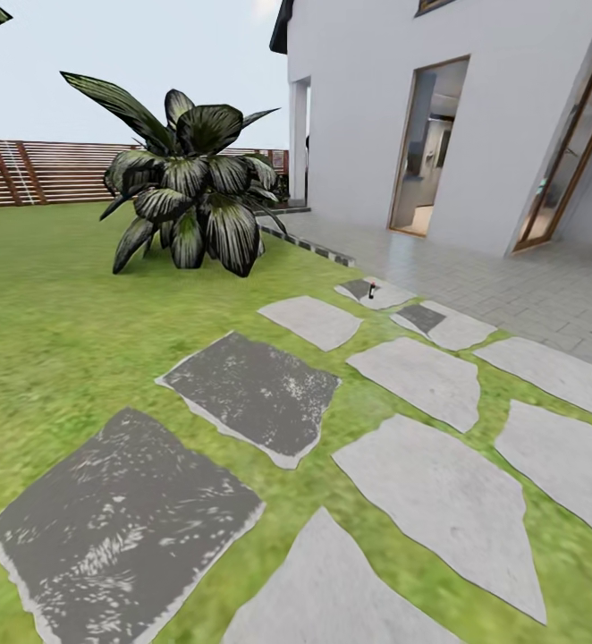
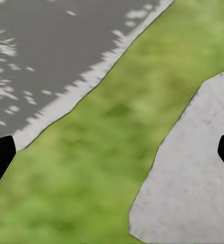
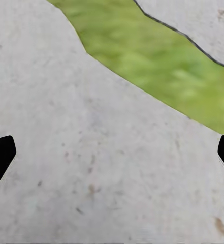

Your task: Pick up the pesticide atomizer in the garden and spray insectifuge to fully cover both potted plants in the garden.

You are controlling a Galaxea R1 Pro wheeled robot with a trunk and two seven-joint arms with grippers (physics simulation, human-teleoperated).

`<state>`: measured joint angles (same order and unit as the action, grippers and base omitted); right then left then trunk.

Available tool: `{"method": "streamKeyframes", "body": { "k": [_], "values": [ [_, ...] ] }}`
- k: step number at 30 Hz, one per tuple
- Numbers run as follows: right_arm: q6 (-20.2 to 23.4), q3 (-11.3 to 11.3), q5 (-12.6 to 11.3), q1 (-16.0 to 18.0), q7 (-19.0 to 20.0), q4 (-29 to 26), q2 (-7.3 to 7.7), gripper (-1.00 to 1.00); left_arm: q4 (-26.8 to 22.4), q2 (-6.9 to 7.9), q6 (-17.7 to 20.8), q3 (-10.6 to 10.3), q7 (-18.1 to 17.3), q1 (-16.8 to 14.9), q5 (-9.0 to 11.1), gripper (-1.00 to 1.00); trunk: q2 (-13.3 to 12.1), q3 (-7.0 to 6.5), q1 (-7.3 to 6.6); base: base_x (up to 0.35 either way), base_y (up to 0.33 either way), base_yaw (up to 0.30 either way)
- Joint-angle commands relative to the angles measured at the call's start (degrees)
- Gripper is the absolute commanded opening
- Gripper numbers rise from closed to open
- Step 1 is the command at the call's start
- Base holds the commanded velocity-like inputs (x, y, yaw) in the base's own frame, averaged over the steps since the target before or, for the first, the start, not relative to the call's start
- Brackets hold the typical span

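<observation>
Far down the path of grey stepping stones (image 1: 430, 501), the pesticide atomizer (image 1: 371, 288) stands on a distant stone, small and dark, near the paved patio (image 1: 528, 286). Both the left gripper (image 2: 112, 152) and right gripper (image 3: 112, 152) have fingers spread wide, holding nothing, over grass and stone. A large striped plant (image 1: 189, 192) sits on the lawn (image 1: 54, 331) before the fence (image 1: 37, 170).

The head view is bright with flat, even daylight under a pale sky (image 1: 153, 54), and the big striped plant (image 1: 193, 183) throws almost no shadow on the lawn (image 1: 54, 313). Straight lines of the house wall (image 1: 475, 107) lean near the edges, as with a wide lens. Both wrist views are soft and blurred, grass (image 2: 117, 127) without fine detail.
</observation>
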<state>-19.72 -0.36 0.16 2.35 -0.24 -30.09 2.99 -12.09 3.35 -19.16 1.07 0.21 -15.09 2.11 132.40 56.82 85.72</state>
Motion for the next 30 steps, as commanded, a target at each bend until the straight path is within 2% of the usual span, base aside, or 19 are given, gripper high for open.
{"method": "streamKeyframes", "body": {
  "k": [1, 30],
  "values": [
    [-0.19, -0.04, 0.02, 0.03, -0.02, 0.04, 0.00, 1.00, 0.05, -0.01, -0.18, 0.07, -0.03, -0.03, 0.22, 1.00, 0.02, 0.05, 0.02, 0.280, 0.000, 0.000],
    [-0.19, -0.08, 0.10, 0.03, -0.03, 0.12, 0.00, 1.00, 0.05, -0.01, -0.18, 0.07, -0.03, -0.03, 0.23, 1.00, 0.02, 0.05, 0.02, 0.278, 0.000, 0.000]
  ]
}}
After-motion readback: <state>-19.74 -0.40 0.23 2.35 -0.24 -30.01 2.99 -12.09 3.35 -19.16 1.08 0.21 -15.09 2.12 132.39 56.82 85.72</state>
